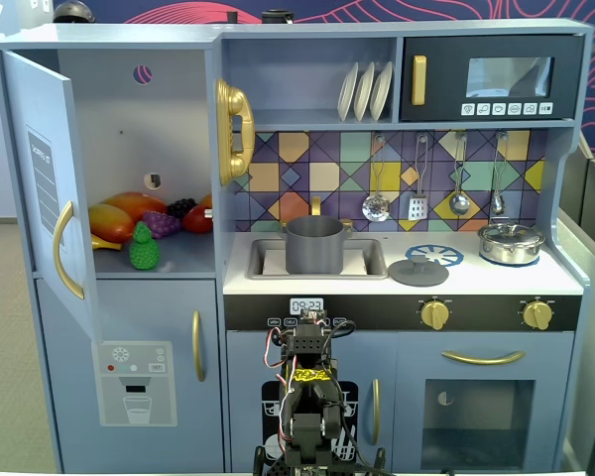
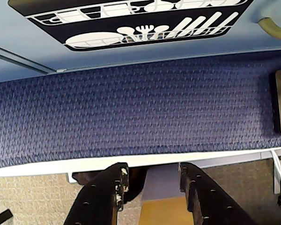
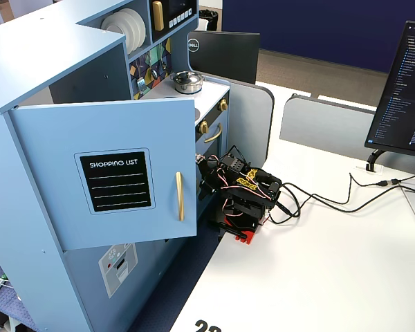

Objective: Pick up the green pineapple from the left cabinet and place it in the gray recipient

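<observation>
Only a fixed view shows the bumpy green pineapple (image 1: 144, 248), in the left cabinet (image 1: 129, 109) up-left of the folded tool (image 2: 152, 180) (fingers apart, empty); the gray recipient (image 1: 314, 245) sits above it.

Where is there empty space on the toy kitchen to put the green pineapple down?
In a fixed view, the counter is bare between the loose gray lid and the silver pot. The gray pot in the sink looks empty. The cabinet shelf is crowded on its left, around the green pineapple.
</observation>
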You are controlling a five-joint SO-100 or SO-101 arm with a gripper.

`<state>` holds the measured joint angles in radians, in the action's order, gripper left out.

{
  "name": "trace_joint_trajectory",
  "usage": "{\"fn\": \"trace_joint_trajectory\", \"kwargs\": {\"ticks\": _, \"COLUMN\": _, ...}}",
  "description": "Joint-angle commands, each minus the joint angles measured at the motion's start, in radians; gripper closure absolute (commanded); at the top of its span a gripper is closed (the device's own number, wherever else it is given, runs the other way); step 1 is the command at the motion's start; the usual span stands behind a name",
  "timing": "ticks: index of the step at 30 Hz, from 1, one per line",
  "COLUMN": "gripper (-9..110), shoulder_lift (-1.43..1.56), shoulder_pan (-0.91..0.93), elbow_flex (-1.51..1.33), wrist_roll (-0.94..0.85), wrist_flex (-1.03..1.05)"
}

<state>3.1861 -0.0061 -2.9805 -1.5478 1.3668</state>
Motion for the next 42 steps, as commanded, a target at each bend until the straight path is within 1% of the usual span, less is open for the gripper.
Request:
{"fn": "trace_joint_trajectory", "kwargs": {"ticks": 1, "gripper": 101, "shoulder_lift": -0.008, "shoulder_pan": 0.034, "elbow_flex": -0.021, "wrist_roll": 0.015, "wrist_flex": 0.164}}
{"fn": "trace_joint_trajectory", "kwargs": {"ticks": 10, "gripper": 101, "shoulder_lift": -0.008, "shoulder_pan": 0.028, "elbow_flex": -0.021, "wrist_roll": 0.023, "wrist_flex": 0.164}}
{"fn": "trace_joint_trajectory", "kwargs": {"ticks": 13, "gripper": 101, "shoulder_lift": -0.008, "shoulder_pan": -0.015, "elbow_flex": -0.021, "wrist_roll": 0.008, "wrist_flex": 0.140}}
{"fn": "trace_joint_trajectory", "kwargs": {"ticks": 16, "gripper": 101, "shoulder_lift": -0.011, "shoulder_pan": -0.195, "elbow_flex": 0.006, "wrist_roll": -0.015, "wrist_flex": -0.005}}
{"fn": "trace_joint_trajectory", "kwargs": {"ticks": 19, "gripper": 101, "shoulder_lift": -0.015, "shoulder_pan": -0.443, "elbow_flex": 0.100, "wrist_roll": -0.003, "wrist_flex": -0.258}}
{"fn": "trace_joint_trajectory", "kwargs": {"ticks": 21, "gripper": 101, "shoulder_lift": -0.044, "shoulder_pan": -0.601, "elbow_flex": 0.172, "wrist_roll": 0.008, "wrist_flex": -0.545}}
{"fn": "trace_joint_trajectory", "kwargs": {"ticks": 23, "gripper": 101, "shoulder_lift": -0.132, "shoulder_pan": -0.701, "elbow_flex": 0.189, "wrist_roll": -0.087, "wrist_flex": -0.948}}
{"fn": "trace_joint_trajectory", "kwargs": {"ticks": 24, "gripper": 99, "shoulder_lift": -0.187, "shoulder_pan": -0.739, "elbow_flex": 0.198, "wrist_roll": -0.124, "wrist_flex": -1.131}}
{"fn": "trace_joint_trajectory", "kwargs": {"ticks": 25, "gripper": 96, "shoulder_lift": -0.241, "shoulder_pan": -0.767, "elbow_flex": 0.221, "wrist_roll": -0.156, "wrist_flex": -1.246}}
{"fn": "trace_joint_trajectory", "kwargs": {"ticks": 26, "gripper": 92, "shoulder_lift": -0.276, "shoulder_pan": -0.785, "elbow_flex": 0.256, "wrist_roll": -0.169, "wrist_flex": -1.298}}
{"fn": "trace_joint_trajectory", "kwargs": {"ticks": 30, "gripper": 74, "shoulder_lift": -0.385, "shoulder_pan": -0.807, "elbow_flex": 0.387, "wrist_roll": -0.123, "wrist_flex": -1.390}}
{"fn": "trace_joint_trajectory", "kwargs": {"ticks": 32, "gripper": 68, "shoulder_lift": -0.426, "shoulder_pan": -0.818, "elbow_flex": 0.442, "wrist_roll": -0.100, "wrist_flex": -1.413}}
{"fn": "trace_joint_trajectory", "kwargs": {"ticks": 37, "gripper": 64, "shoulder_lift": -0.502, "shoulder_pan": -0.842, "elbow_flex": 0.526, "wrist_roll": -0.110, "wrist_flex": -1.460}}
{"fn": "trace_joint_trajectory", "kwargs": {"ticks": 42, "gripper": 59, "shoulder_lift": -0.586, "shoulder_pan": -0.827, "elbow_flex": 0.551, "wrist_roll": -0.081, "wrist_flex": -1.531}}
